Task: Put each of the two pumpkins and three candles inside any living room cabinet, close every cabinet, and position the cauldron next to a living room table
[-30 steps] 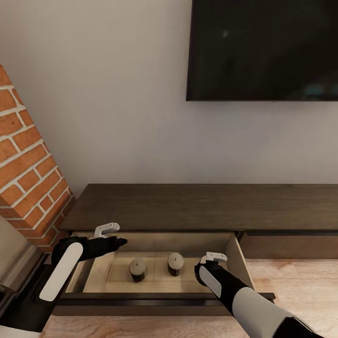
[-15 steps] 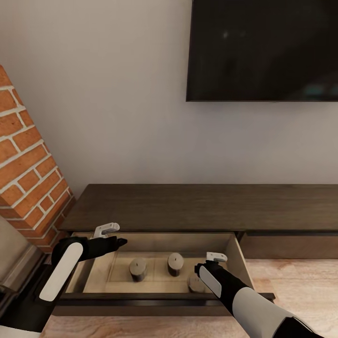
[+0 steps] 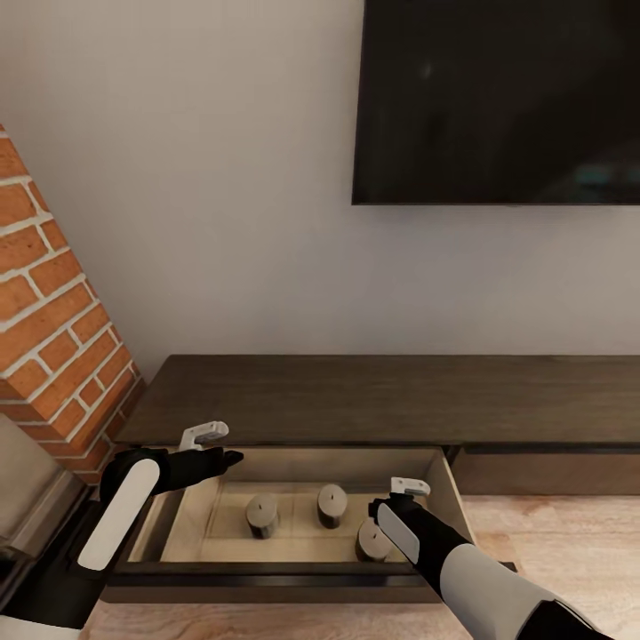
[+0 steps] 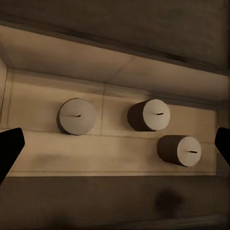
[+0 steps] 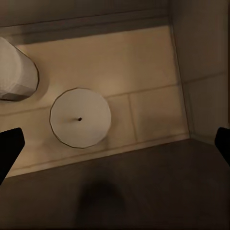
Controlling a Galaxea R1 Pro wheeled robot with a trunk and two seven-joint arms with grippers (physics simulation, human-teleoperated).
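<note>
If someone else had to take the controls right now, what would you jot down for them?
Left gripper: open, empty, over the open drawer's left end.
Right gripper: open, empty, above the right candle.
Things: all three candles stand upright in the open drawer of the cabinet: left candle, middle candle, right one nearest the front right corner.
Done: candles stowed.
Left: both pumpkins into a cabinet, close this drawer, place the cauldron by the coffee table. None of those three are in sight here.
</note>
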